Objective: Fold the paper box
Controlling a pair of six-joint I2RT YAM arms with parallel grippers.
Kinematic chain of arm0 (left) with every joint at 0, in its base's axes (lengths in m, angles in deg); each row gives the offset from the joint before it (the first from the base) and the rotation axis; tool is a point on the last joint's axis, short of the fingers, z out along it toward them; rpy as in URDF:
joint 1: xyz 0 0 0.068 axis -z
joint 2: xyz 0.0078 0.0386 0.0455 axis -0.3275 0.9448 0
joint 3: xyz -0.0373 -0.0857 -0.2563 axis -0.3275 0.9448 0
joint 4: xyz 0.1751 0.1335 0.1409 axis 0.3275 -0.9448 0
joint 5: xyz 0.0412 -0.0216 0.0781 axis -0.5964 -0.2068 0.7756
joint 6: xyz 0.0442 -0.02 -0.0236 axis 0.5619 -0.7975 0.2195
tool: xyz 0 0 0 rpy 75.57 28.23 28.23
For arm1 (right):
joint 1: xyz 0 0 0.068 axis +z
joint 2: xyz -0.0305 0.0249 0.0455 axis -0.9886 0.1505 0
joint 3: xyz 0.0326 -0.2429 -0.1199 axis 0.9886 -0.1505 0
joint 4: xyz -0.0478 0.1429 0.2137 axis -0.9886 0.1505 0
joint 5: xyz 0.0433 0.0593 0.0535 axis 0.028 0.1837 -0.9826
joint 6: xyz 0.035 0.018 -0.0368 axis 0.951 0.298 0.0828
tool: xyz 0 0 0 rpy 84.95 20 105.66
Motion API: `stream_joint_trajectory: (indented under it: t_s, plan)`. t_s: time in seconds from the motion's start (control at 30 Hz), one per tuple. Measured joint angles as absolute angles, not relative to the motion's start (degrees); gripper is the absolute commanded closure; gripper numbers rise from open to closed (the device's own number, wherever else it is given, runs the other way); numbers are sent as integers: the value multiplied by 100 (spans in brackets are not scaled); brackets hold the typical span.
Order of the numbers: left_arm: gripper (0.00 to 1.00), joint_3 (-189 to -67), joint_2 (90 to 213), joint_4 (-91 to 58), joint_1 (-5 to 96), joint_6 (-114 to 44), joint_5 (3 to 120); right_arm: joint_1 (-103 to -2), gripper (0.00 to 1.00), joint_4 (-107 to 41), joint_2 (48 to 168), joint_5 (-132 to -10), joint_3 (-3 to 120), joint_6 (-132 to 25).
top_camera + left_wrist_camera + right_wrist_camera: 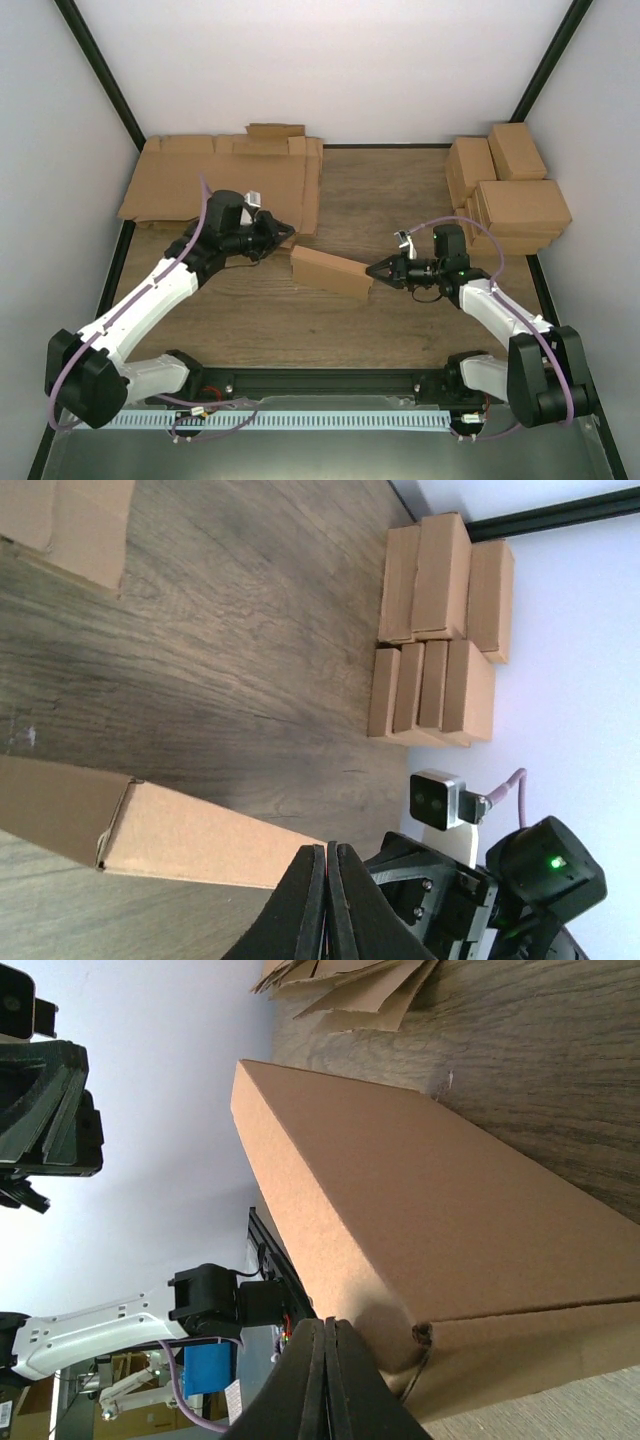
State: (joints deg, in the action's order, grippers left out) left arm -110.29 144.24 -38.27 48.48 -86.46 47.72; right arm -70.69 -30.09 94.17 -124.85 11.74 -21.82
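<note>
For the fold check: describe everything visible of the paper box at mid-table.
The paper box is plain brown cardboard, already folded into a long, shallow closed shape with no print. It lies on the wooden table, slanting so its left end sits farther from the arms. The right wrist view shows a small gap at one corner seam. The right gripper, shut, meets its right end.
</note>
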Motion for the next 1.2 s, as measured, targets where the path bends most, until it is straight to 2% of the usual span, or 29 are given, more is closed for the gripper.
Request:
stream_joint_trajectory:
  t_s: [0.3,0.93,1.2]
  plan:
    - [96,-9744,14284,-2450,4317,-8703,3948,-7071,99,-2864,9410,-12458,1218,-2350]
    - [96,-9268,15257,-1213,4306,-8550,3187,-7073,99,-2279,9194,-12358,1990,-2414]
    - [96,-9349,15178,-1447,4319,-8506,3183,-7111,99,-2985,9624,-12653,1233,-2389]
